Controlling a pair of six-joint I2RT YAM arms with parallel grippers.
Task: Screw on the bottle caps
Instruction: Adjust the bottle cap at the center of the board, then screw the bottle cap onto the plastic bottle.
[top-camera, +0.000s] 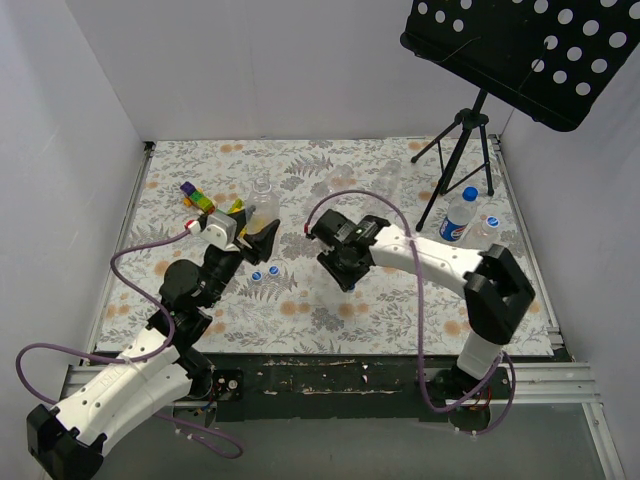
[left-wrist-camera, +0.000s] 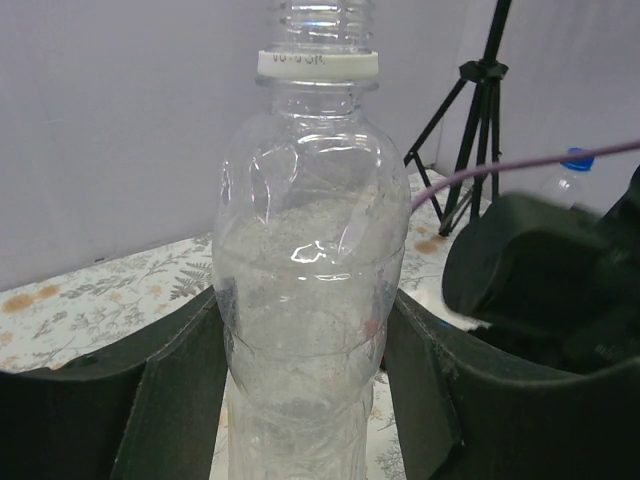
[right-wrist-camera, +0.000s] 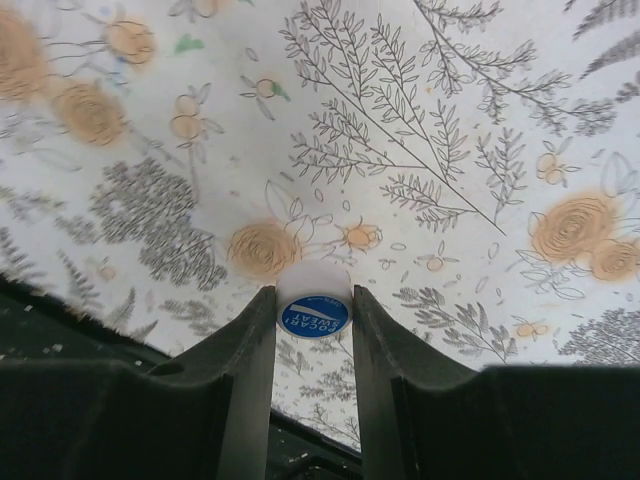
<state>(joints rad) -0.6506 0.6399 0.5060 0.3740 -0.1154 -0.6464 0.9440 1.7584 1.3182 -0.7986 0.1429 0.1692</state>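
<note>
My left gripper (top-camera: 258, 238) is shut on a clear, uncapped bottle (top-camera: 263, 200) that it holds upright above the table. In the left wrist view the bottle (left-wrist-camera: 310, 250) fills the gap between both black fingers, and its open threaded neck with a white ring (left-wrist-camera: 318, 64) is at the top. My right gripper (top-camera: 343, 270) is to the right of the bottle. It is shut on a white cap with a blue top (right-wrist-camera: 313, 305), held above the tablecloth. Two more blue caps (top-camera: 264, 273) lie on the table just in front of the left gripper.
A capped bottle with a blue-and-white label (top-camera: 458, 215) stands at the right, with another clear bottle (top-camera: 487, 228) beside it. A black tripod stand (top-camera: 462, 150) with a perforated tray stands at the back right. Colourful toy blocks (top-camera: 200, 200) lie left of the held bottle.
</note>
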